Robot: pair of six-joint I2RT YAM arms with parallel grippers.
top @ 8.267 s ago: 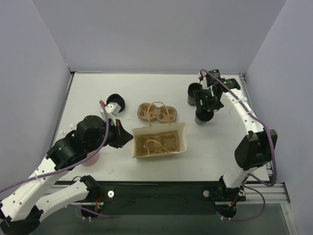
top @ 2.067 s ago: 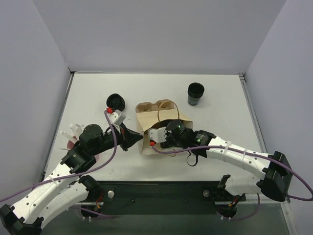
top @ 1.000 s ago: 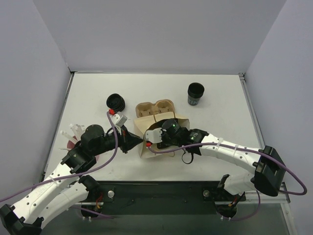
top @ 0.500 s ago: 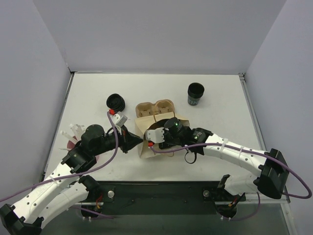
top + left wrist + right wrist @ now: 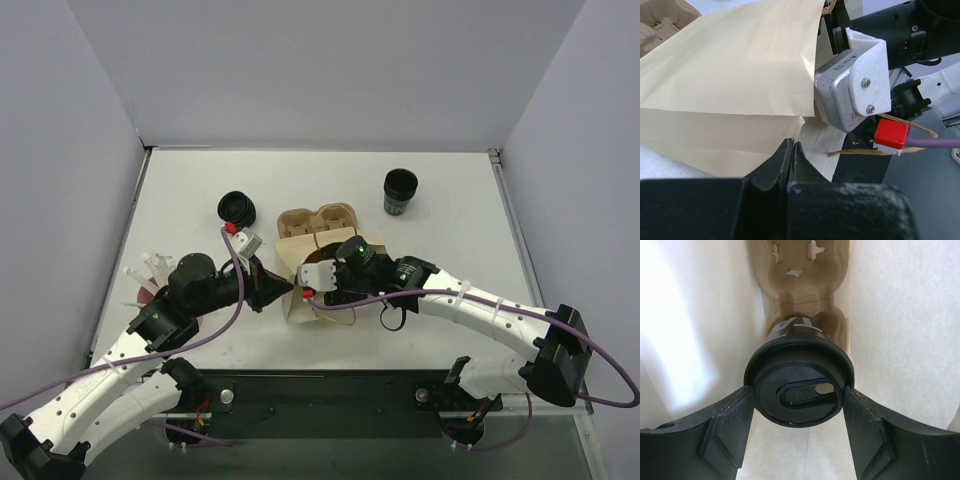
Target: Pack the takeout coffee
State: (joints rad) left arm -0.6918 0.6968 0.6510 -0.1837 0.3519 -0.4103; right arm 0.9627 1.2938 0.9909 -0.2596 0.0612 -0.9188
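Note:
The takeout coffee (image 5: 798,371), a black cup with a round black lid, hangs inside the tan paper bag (image 5: 297,303). My right gripper (image 5: 799,399) is shut on it, a finger (image 5: 730,425) against each side of the lid. Just below the cup sits a brown pulp carrier (image 5: 797,285) on the bag's floor. In the top view the right wrist (image 5: 352,262) covers the bag's mouth and hides the cup. My left gripper (image 5: 791,149) is shut on the bag's edge (image 5: 735,75), at the bag's left side (image 5: 283,289).
A second pulp carrier (image 5: 315,220) lies just behind the bag. A stack of black lids (image 5: 237,208) is at the back left, a stack of lidless black cups (image 5: 400,190) at the back right. A pink object (image 5: 148,288) sits beside the left arm.
The right arm has shifted slightly to the right over the bag, still holding the cup. The left gripper and the bag have stayed put.

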